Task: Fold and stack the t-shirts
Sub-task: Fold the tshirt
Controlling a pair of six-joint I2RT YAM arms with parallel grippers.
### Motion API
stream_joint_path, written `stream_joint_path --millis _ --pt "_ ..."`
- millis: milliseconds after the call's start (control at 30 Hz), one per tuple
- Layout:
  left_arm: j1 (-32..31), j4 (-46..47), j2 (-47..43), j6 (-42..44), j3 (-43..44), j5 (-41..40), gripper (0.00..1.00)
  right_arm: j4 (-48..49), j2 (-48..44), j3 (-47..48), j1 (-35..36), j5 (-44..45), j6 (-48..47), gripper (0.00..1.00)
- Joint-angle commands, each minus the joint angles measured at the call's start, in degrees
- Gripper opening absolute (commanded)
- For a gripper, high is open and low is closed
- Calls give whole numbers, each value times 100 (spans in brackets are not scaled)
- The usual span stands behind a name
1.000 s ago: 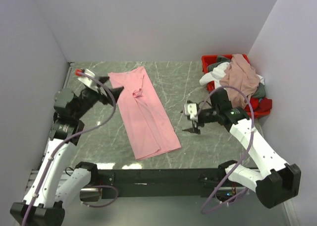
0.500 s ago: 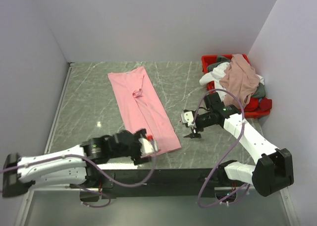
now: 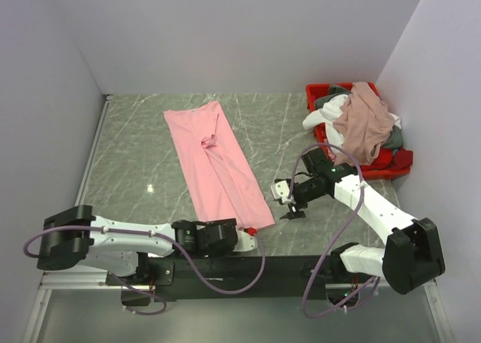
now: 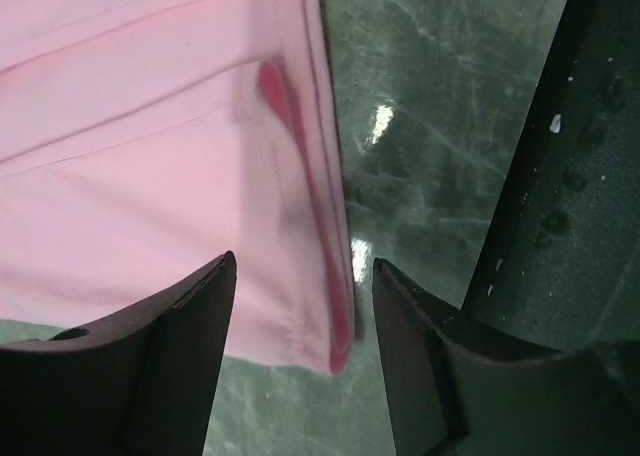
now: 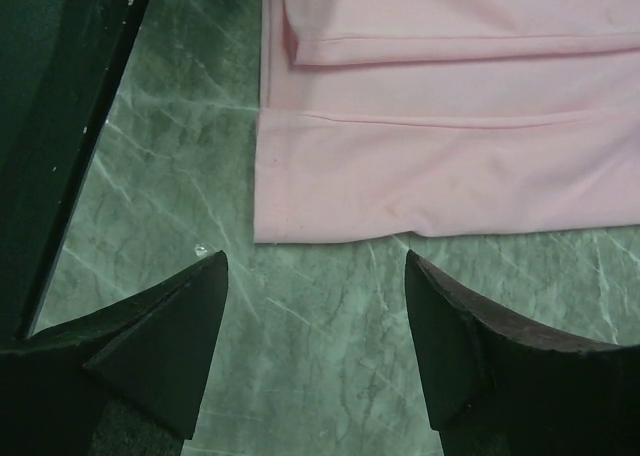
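Pink t-shirt point(image 3: 216, 166) is lying long and narrow, running far-left to near-right, hem nearest. Left gripper point(image 4: 302, 266) is straddling the hem corner, jaws apart; right gripper point(image 5: 315, 266) is hovering spread wide.

Left arm point(image 3: 124, 238), right arm point(image 3: 379, 211): white links, black joints, looping lilac cables point(image 3: 225, 291); dark wedge-shaped fingers point(image 5: 165, 341).

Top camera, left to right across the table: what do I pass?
light pink t-shirt → right gripper → red bin, heaped with t-shirts. The left gripper is at that shirt's near left corner and overlaps it, so it has no separate place in the order.
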Motion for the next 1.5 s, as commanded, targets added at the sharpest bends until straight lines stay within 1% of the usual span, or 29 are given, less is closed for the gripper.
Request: stream_joint_path --millis 0,67,167,200,233,267,300,333,367,400,433,500,567,600,767,867,900,967,1133,1367,1467 --pt "-26 647 328 37 -106 -32 63 285 -34 -21 101 101 114 77" --pt "18 771 556 133 -202 -58 61 356 -43 -73 171 224 167 77" --pt "228 947 802 213 -317 -84 51 532 -78 -196 294 443 202 77" --pt "281 999 838 248 -352 -93 45 645 -87 -232 451 531 220 77" --pt "290 1052 856 283 -361 -93 43 707 -105 -336 539 619 229 77" --pt "299 1053 882 327 -361 -102 36 899 -140 -398 792 829 281 76" --pt "308 1053 900 345 -370 -110 32 901 -149 -469 795 953 308 76" --pt "308 1044 909 380 -379 -119 28 1171 -157 -548 1065 1084 325 76" --pt "308 1018 865 406 -396 -24 24 1339 -175 -731 1233 1399 378 76" --pt "308 1009 839 407 -396 38 15 1497 -158 -811 1356 1515 422 75" --pt "308 1035 786 415 -414 56 11 1734 -149 -916 1566 1621 431 75" --pt "308 1026 593 415 -484 249 3 1955 -17 -979 1752 1770 518 74" --pt "308 1035 365 424 -537 407 1 2070 158 -997 2006 1937 676 73" --pt "308 1044 294 424 -554 460 1 2209 194 -1023 2095 2173 720 72" --pt "308 1079 -5 477 -625 557 1 2597 492 -1032 2446 2685 1045 67" --pt "308 1158 -84 477 -669 601 1 2668 642 -1049 2561 2887 1090 61" --pt "308 1193 -102 477 -677 601 1 2685 677 -1058 2657 2974 1116 57" --pt "317 1211 -120 468 -686 628 0 2650 678 -1076 2728 3028 1134 56" --pt "317 1220 -146 468 -695 619 0 2431 493 -1006 2772 2888 1187 56" --pt "317 1263 -348 477 -730 619 0 1948 142 -847 2799 2203 1380 62" --pt "317 1272 -418 494 -748 628 1 1956 220 -874 2877 2210 1503 63"
